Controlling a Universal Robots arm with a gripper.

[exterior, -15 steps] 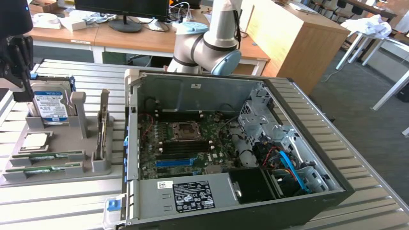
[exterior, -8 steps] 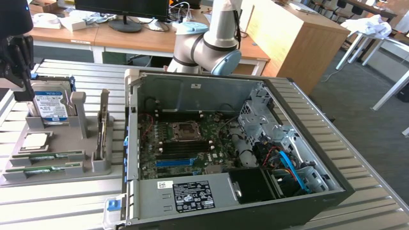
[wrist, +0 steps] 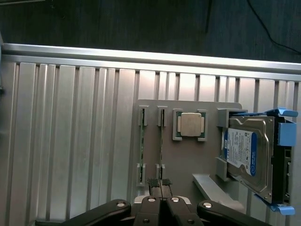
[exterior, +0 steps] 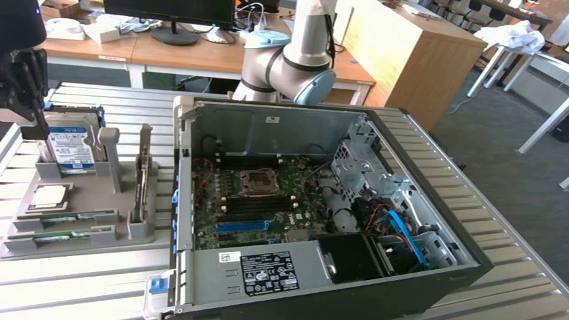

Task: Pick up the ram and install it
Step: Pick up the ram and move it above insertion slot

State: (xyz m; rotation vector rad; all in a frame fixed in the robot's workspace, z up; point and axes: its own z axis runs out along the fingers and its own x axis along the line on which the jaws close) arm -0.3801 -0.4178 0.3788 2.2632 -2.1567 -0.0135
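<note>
Over the grey holder (wrist: 188, 160) on your bench (wrist: 70, 141), your claw (wrist: 160, 182) sits clenched and empty at one ram's (wrist: 161, 146) end; second stick (wrist: 142, 146), processor (wrist: 190, 125) and hard drive (wrist: 249, 155) slotted alongside.

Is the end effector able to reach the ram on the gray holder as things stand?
Probably yes: the end effector hangs above the holder, nothing covers the ram sticks, and their upper edges lie open. Its jaws are shut, though.

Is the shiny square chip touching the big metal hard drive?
Apart: the wrist view shows grey tray between the silvery square chip and the blue-labelled hard drive.
</note>
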